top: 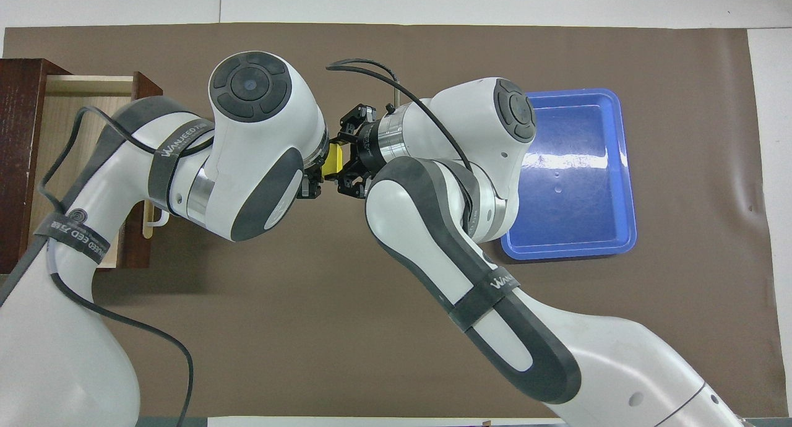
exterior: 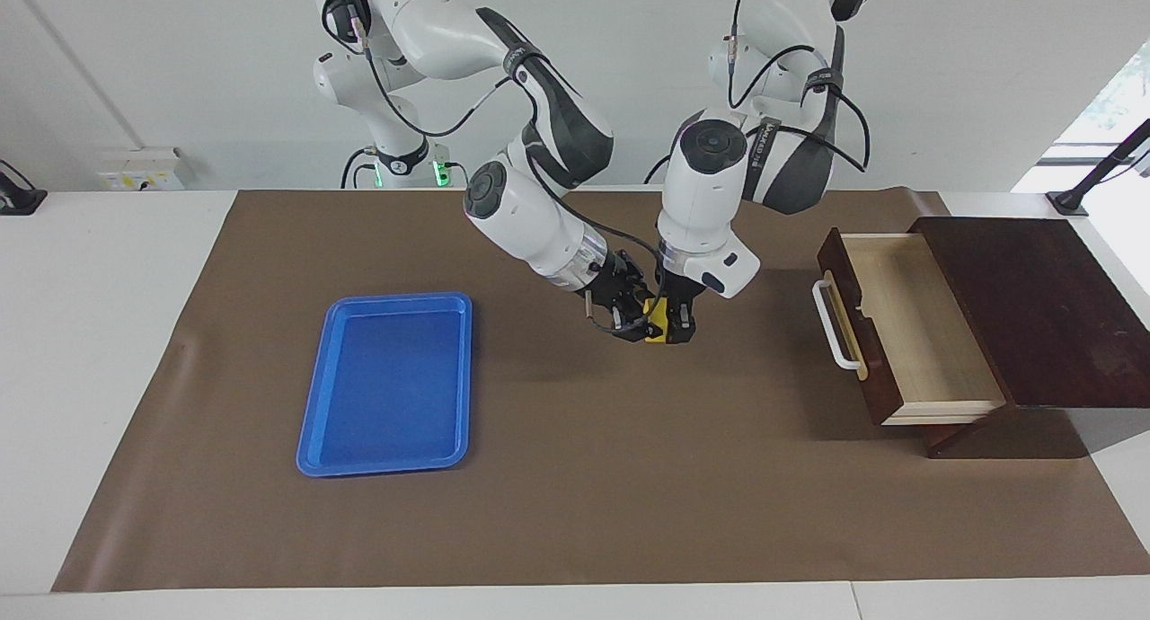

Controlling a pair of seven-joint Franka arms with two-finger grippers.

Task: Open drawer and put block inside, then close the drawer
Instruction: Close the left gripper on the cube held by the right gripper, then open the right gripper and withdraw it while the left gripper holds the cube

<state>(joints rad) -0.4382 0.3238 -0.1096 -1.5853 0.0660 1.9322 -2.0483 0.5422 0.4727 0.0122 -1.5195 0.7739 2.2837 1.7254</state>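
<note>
The drawer (exterior: 907, 332) is already pulled open. The little yellow block (exterior: 659, 322) is up in the air over the middle of the tabletop (exterior: 575, 476). The left pincer (exterior: 678, 325) and the right pincer (exterior: 640, 322) both pinch it. It must go sideways into the drawer, then the drawer gets shut.

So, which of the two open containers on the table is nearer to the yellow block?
The wooden drawer, pulled out and empty. The blue tray lies farther from the block, which both claws hold above the mat.
</note>
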